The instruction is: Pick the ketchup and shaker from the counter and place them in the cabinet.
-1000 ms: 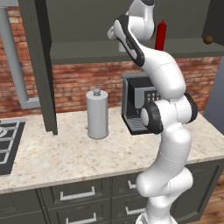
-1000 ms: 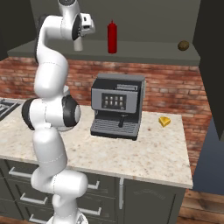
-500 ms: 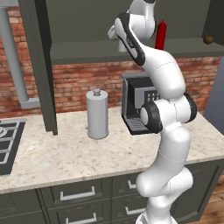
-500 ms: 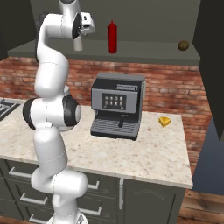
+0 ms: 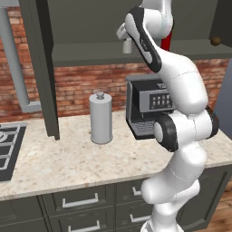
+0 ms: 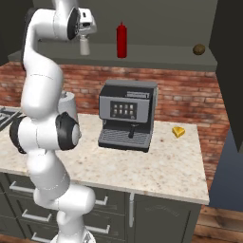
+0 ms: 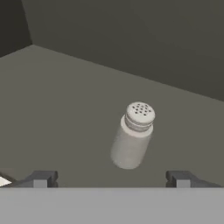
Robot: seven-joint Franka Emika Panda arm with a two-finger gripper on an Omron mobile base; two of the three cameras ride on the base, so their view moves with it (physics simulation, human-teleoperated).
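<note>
Gripper [image 7: 111, 178] wide open, shaker [image 7: 132, 136] loose mid-frame on cabinet [image 7: 65, 96] shelf; could tip if clipped backing out.

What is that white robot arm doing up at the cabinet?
It is putting small items away. Its claw is open, and the little shaker stands free on the cabinet shelf just beyond its fingertips. The red ketchup bottle already stands on that shelf, further along. So both things are up in the cabinet.
</note>
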